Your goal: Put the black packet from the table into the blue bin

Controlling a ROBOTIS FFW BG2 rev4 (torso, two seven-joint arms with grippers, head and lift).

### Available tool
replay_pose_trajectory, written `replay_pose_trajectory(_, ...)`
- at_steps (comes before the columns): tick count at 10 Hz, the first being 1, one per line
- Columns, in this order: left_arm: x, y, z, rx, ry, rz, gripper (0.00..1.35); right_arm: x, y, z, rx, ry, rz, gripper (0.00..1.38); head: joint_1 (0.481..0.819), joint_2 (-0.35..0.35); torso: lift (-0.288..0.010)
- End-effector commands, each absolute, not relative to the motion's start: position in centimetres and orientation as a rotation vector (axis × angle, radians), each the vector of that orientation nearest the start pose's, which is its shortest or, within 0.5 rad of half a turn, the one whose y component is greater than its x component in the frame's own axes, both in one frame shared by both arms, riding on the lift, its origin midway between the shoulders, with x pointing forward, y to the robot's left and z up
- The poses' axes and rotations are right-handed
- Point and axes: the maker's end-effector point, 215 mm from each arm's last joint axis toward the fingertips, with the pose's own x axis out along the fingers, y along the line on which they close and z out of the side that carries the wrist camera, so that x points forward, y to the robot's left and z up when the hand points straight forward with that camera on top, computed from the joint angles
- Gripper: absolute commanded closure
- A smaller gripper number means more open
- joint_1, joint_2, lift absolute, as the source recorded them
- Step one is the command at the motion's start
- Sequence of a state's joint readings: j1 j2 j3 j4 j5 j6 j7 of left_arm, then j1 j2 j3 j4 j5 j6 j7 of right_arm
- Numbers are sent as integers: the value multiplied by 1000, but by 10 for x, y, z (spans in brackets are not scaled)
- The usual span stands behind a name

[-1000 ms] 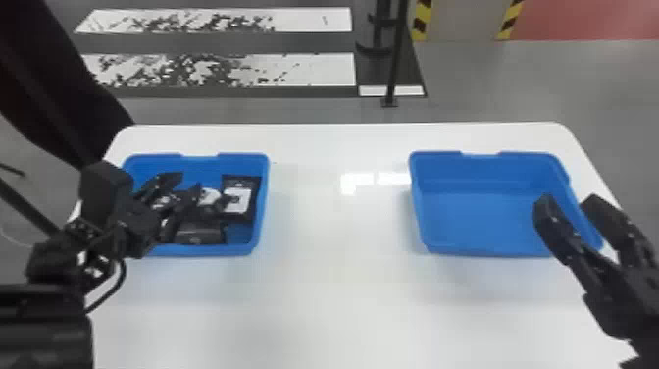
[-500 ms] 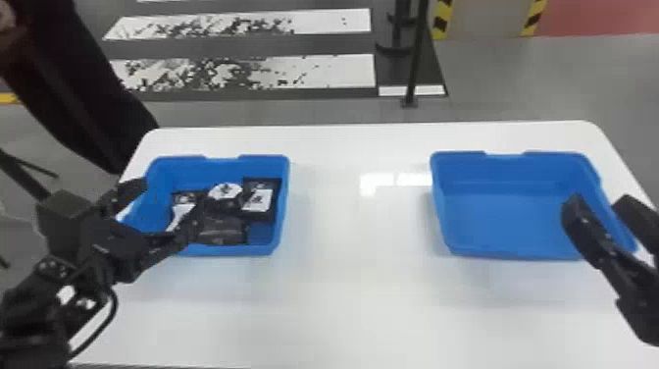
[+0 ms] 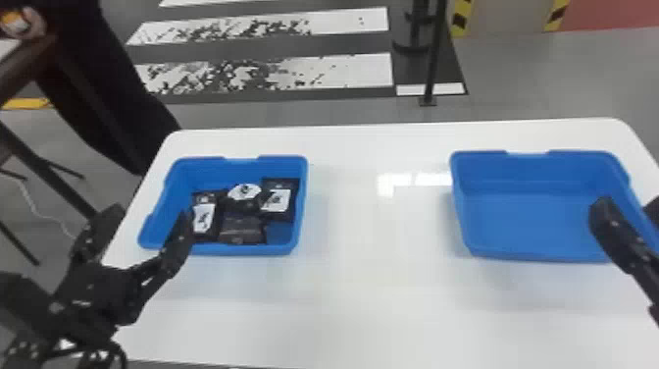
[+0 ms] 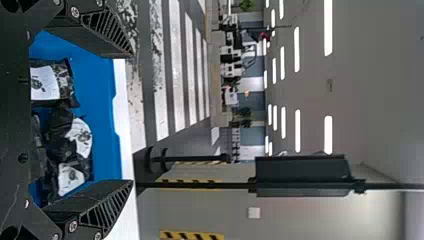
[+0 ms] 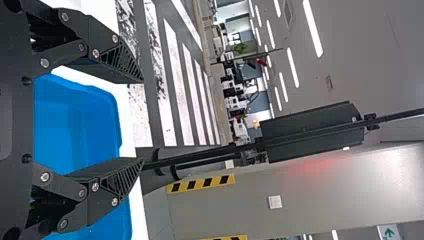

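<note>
In the head view my left gripper is open at the left end of the left blue bin, one finger over its near left corner beside a black packet with a white label. Other black packets lie in that bin. My right gripper stands open over the right side of the right blue bin, which holds nothing visible. The left wrist view has the left gripper with nothing between its fingertips, and labelled packets below. The right gripper is likewise empty in its wrist view.
Both bins stand on a white table, with a wide stretch of tabletop between them. A dark post rises from the floor behind the table.
Relative to the left bin, my left gripper has drawn back leftward from over the packets, uncovering them. The head view has shifted, so bins and table appear farther right. The right gripper stays open.
</note>
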State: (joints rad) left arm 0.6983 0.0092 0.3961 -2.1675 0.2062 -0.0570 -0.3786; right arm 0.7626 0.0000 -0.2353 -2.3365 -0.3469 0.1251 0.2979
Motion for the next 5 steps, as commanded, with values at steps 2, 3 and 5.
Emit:
replay_pose_trajectory(2,350,344,-295,-29,-59,-20,140,368,-267,-300,209,64,142,510,695,127,-110)
replay_pose_trajectory(3,350,342,-298,-47,-54,-24,140,368,-267,-300,209,64,142,510,695,127,-110)
replay_pose_trajectory(5,353,334,-301,-72,-46,-43,140,368,-266,-301,211,66,143,510,695,119,-110)
